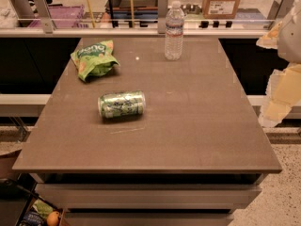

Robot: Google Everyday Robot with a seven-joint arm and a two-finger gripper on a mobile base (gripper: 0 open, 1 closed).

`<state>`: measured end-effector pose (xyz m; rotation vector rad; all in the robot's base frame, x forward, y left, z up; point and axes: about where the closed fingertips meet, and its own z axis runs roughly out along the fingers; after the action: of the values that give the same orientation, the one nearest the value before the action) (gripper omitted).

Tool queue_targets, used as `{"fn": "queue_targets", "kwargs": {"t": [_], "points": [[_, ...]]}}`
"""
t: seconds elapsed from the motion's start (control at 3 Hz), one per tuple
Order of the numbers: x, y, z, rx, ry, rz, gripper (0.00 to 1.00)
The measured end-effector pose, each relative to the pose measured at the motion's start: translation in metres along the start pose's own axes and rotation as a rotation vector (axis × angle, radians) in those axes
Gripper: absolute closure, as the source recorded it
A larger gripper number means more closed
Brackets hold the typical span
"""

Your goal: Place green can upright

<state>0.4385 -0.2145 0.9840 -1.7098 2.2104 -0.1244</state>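
The green can (pixel 122 104) lies on its side on the brown table (pixel 197 126), left of the middle, with its long axis running left to right. It is green with a white-and-silver pattern. My gripper (pixel 281 91) shows at the right edge of the view, beyond the table's right side and well away from the can. It holds nothing that I can see.
A green snack bag (pixel 93 59) lies at the back left of the table. A clear water bottle (pixel 174 30) stands upright at the back middle. Behind the table runs a railing with shelves and boxes (pixel 221 1). Drawers sit below the table's front edge.
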Motion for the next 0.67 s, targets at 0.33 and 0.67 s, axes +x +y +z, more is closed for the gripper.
{"fn": "queue_targets", "kwargs": {"t": [0.33,0.67], "points": [[-0.0013,-0.0004,-0.0008,0.007,-0.002,0.000,0.00],[-0.0063,-0.0060,0.0022,0.054,-0.014,0.002,0.00]]}}
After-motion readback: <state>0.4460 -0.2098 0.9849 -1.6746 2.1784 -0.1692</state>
